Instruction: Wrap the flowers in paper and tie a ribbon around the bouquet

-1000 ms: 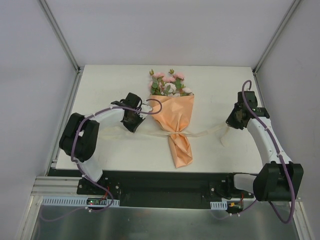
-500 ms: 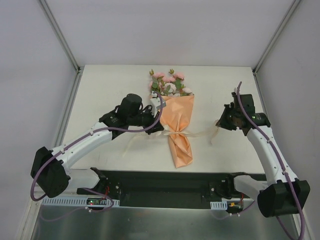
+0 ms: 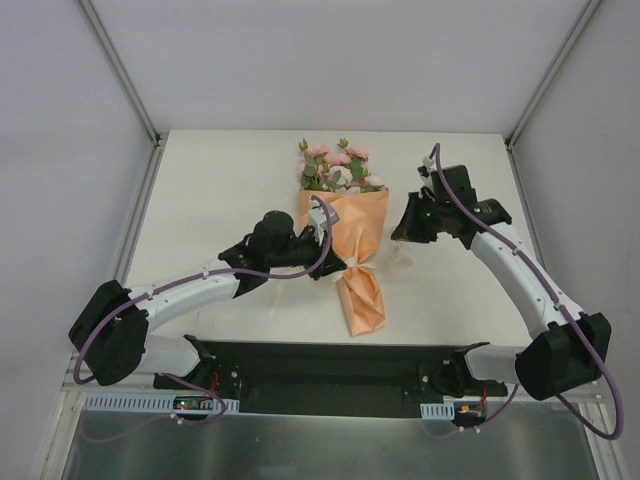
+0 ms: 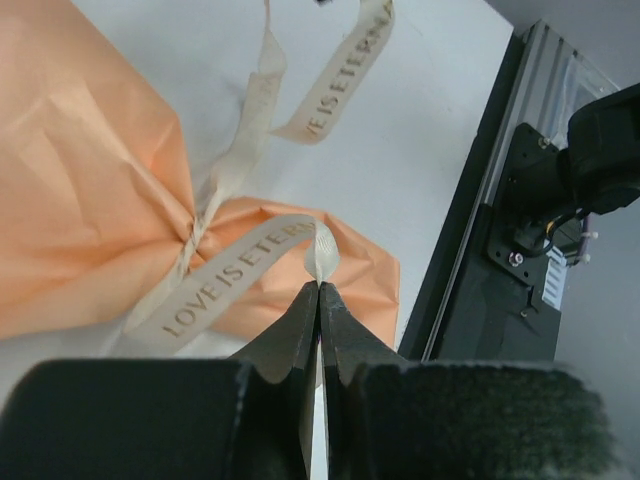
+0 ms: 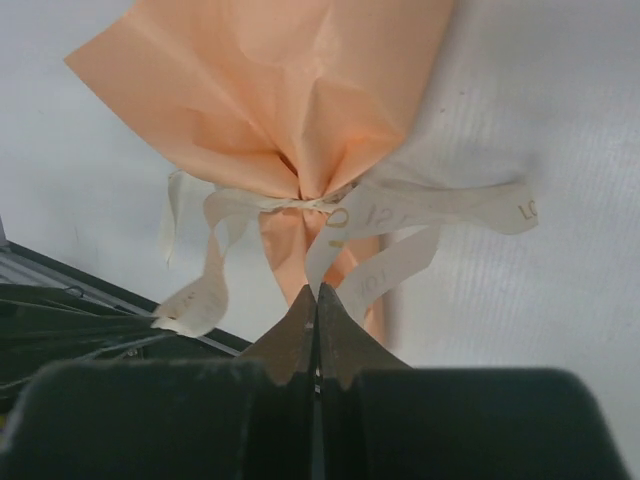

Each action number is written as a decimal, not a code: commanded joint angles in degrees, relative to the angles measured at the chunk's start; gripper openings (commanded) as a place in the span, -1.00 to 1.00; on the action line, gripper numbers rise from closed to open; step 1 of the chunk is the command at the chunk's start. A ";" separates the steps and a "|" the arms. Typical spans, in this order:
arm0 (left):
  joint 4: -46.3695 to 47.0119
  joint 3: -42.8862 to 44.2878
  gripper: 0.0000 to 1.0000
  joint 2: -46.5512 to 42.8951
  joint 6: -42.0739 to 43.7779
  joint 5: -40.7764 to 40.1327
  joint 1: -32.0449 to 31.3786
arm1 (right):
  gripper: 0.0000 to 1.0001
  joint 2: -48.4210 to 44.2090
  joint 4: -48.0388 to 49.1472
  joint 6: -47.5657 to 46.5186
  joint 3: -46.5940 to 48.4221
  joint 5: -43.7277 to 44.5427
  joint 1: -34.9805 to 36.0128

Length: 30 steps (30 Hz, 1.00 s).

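Observation:
The bouquet lies mid-table: pink flowers (image 3: 335,170) stick out of a peach-orange paper (image 3: 352,232) cone pinched at its waist. A cream ribbon (image 4: 240,275) printed "LOVE IS ETERNAL" is tied round that waist, and its knot shows in the right wrist view (image 5: 320,205). My left gripper (image 4: 319,285) is shut on a loop of ribbon just left of the waist (image 3: 325,268). From the right side, my right gripper (image 5: 318,288) is shut on another ribbon strand (image 3: 402,232). The loose ribbon ends curl on the table.
A black rail with the arm bases (image 3: 330,365) runs along the near table edge. Metal frame posts (image 3: 125,75) and grey walls close in the left, right and back. The paper's tail (image 3: 362,300) points toward the near edge.
Both grippers have swung inward from the table's sides to the bouquet's waist, each carrying its ribbon strand. The ribbon, stretched wide before, now hangs in slack loops near the knot.

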 commanded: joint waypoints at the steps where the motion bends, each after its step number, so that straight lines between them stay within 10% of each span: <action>1: 11.89 -8.34 -1.00 -5.49 -2.50 -5.76 -1.80 | -0.99 4.39 3.19 7.39 5.84 0.01 3.51; 9: 22.89 -17.40 -1.00 -8.05 -1.01 -6.39 -3.21 | -0.99 16.44 7.13 21.02 16.21 7.05 13.25; 30: 25.52 -23.74 -1.00 -11.39 0.05 -1.81 -3.12 | -0.99 42.37 12.25 -7.80 27.12 -10.60 27.25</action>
